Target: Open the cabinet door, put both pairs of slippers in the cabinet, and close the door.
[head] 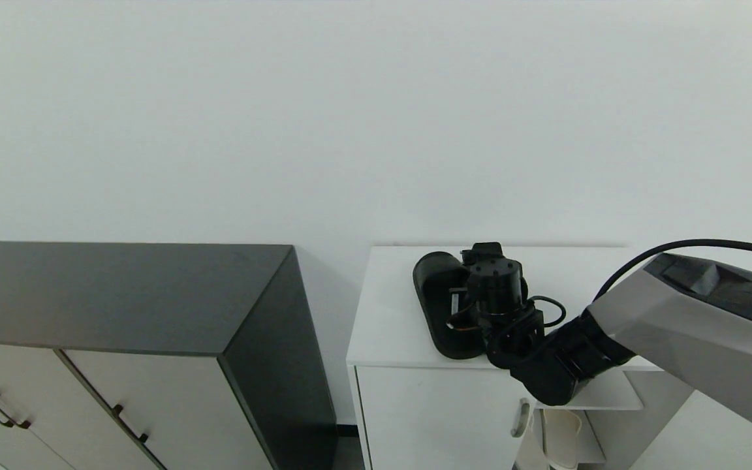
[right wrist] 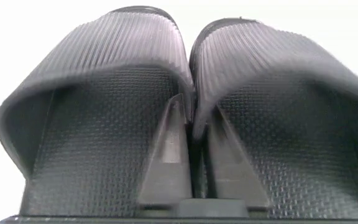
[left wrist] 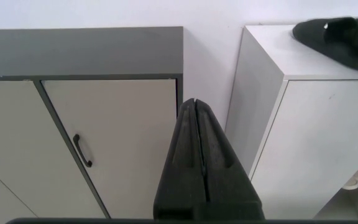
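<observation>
Black slippers [right wrist: 104,130] lie side by side on top of the white cabinet [head: 389,313]. The right gripper [right wrist: 193,121] clamps their two adjoining strap edges, with one finger inside each slipper. Because this hold bears only on thin, flexible ribbed rubber, a lift may let one strap slide free and drop that slipper, or the hanging pair may catch the shelf edge of the open compartment [head: 601,391] below. The left gripper [left wrist: 195,109] hangs closed and empty, well apart.
</observation>
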`<state>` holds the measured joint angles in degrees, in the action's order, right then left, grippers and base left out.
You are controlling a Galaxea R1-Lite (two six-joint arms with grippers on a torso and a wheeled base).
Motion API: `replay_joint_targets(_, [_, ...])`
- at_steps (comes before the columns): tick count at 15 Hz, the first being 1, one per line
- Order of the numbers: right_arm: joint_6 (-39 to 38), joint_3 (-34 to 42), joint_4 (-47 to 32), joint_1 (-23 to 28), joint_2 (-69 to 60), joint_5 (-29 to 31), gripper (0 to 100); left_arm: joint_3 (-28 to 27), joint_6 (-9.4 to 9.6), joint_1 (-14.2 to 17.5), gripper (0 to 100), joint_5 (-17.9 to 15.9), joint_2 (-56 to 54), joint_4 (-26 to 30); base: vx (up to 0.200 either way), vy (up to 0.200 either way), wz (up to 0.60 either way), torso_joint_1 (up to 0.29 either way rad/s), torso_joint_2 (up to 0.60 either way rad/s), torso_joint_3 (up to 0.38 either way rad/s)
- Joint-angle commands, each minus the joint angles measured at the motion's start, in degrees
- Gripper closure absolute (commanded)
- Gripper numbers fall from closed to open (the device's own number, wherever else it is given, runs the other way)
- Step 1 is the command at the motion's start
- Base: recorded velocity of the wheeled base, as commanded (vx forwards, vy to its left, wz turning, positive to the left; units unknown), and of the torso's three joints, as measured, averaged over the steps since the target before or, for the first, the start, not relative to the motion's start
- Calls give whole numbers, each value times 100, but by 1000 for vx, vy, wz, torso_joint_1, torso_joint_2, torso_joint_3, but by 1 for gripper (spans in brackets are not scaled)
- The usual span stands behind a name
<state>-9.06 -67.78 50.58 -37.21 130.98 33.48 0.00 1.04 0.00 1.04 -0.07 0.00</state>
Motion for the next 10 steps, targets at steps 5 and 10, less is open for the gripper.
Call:
replay_joint_targets(5, [80, 327, 13, -138, -564, 10, 100, 0, 2, 0, 100, 2, 7, 0, 0, 0, 0, 0, 0, 0])
replay_joint_targets(10, [62, 2190, 321, -560, -1804, -526, 100, 0, 2, 0, 100, 2, 7, 0, 0, 0, 0, 0, 0, 0])
